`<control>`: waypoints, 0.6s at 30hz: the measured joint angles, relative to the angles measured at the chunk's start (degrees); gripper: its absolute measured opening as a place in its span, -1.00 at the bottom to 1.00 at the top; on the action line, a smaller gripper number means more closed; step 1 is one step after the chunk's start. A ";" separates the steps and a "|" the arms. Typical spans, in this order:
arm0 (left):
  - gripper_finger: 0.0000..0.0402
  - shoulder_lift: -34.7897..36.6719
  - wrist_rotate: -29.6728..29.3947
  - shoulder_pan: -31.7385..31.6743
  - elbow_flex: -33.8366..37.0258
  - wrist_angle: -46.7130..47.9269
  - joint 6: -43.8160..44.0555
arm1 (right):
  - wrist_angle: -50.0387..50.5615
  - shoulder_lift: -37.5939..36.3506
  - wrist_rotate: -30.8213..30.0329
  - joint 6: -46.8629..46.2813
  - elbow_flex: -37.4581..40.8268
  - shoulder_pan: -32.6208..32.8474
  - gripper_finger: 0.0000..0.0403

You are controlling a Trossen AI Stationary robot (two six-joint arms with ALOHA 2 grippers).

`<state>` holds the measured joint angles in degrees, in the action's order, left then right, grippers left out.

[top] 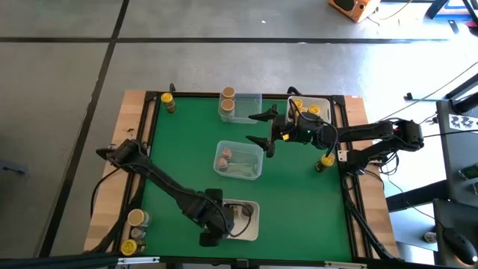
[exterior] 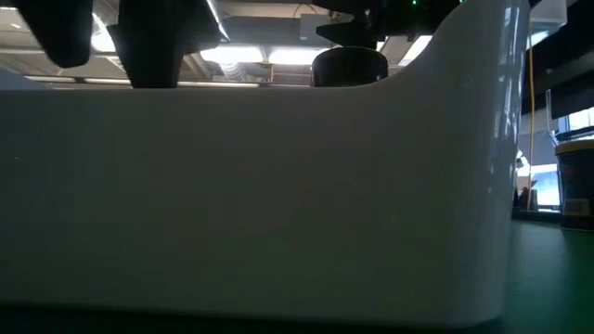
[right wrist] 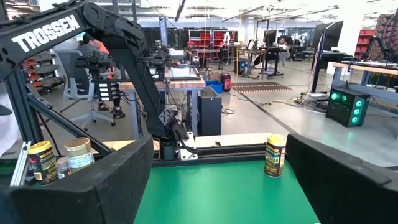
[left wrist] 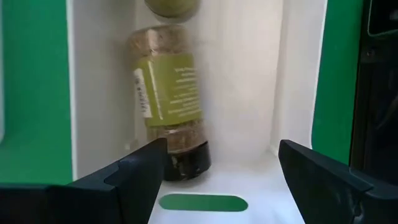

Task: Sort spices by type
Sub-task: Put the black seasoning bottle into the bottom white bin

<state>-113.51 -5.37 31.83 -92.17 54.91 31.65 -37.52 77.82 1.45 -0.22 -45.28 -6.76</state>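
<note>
The left end effector point(left wrist: 214, 171) is hovering, fingers apart, over a spice jar point(left wrist: 170, 102) lying in the white tray point(top: 252, 221) at six o'clock on the worktop (a loose pinch risks rolling it). The right end effector point(top: 261, 128) is waiting wide open near centre.

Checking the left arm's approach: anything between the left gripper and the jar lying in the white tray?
Nothing visible. The left gripper is open above the white tray, and the green-labelled spice jar lies just ahead of its fingers, with bare tray floor between.
</note>
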 joint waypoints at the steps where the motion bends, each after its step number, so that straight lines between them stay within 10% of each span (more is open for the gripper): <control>1: 0.52 0.08 -0.63 -0.18 0.33 -0.28 0.14 | 0.00 0.00 0.00 -0.03 0.00 0.00 0.81; 18: 0.52 0.09 -3.85 -0.94 7.49 -3.32 1.71 | 1.27 0.00 -0.16 -1.14 0.00 0.00 0.81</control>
<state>-113.43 -9.22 30.90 -84.68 51.59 33.36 -36.26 77.82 1.30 -1.35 -45.28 -6.76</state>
